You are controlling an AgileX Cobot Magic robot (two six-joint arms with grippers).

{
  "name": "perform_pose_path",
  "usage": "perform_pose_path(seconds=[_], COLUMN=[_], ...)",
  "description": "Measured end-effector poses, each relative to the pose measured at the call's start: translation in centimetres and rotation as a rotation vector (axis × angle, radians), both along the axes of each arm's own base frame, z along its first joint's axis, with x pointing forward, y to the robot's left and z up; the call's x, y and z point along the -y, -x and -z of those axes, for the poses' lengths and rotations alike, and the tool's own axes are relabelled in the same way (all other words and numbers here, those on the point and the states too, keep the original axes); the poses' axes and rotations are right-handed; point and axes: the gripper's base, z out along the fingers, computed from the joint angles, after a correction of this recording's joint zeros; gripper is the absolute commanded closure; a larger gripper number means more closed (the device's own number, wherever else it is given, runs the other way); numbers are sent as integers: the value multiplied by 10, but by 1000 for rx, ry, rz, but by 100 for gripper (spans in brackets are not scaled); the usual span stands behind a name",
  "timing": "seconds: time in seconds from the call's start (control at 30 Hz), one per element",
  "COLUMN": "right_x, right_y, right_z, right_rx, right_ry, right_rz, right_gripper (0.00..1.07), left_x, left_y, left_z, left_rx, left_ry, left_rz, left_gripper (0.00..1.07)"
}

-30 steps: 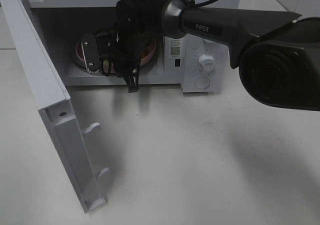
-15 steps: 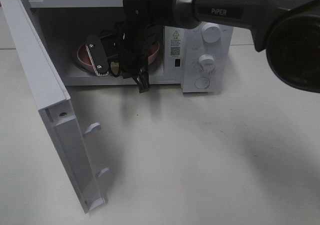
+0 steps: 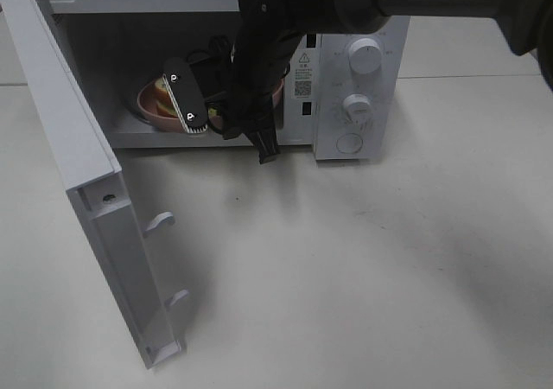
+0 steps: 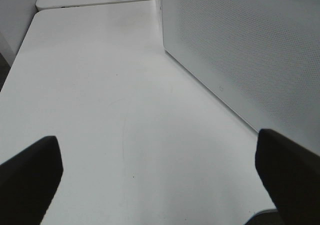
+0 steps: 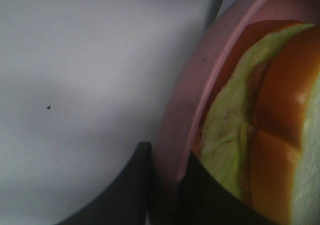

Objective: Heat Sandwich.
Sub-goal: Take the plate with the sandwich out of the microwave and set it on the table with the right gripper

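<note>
We see the right pincer (image 5: 167, 185) clamped on the rim of the pink plate (image 5: 195, 85) inside the microwave (image 3: 354, 86). The sandwich (image 5: 260, 130) lies on that plate, just beside the fingers. The left pincer (image 4: 160, 180) stands wide over the tabletop (image 4: 100, 100).

My right arm comes in from the upper right of the overhead view and reaches across the middle, its dark forearm angled down toward the left. The right gripper (image 5: 167, 185) sits at the end of it, low and tilted, with cables bunched along the wrist. In the wrist view its 2 fingers (image 5: 125, 195) stand narrowly apart, pinched on a thin pink rim between them. My left gripper (image 4: 160, 180) does not show overhead; in its own wrist view the 2 dark fingertips (image 4: 30, 180) sit spread wide at the picture's edges, nothing between them.
</note>
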Motion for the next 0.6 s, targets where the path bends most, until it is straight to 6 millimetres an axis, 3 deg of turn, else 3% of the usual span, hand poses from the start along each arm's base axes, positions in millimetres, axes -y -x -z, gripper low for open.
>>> perform_pose_path(seconds=[0.6], right_x=[27], right_y=[40], right_z=[-5], right_rx=[108], right_ry=[-69], right_rz=[-66], right_gripper=[107], left_x=[0], left_y=[0], left_z=[0], left_rx=[0], left_ry=[0], left_rz=[0], left_gripper=[5])
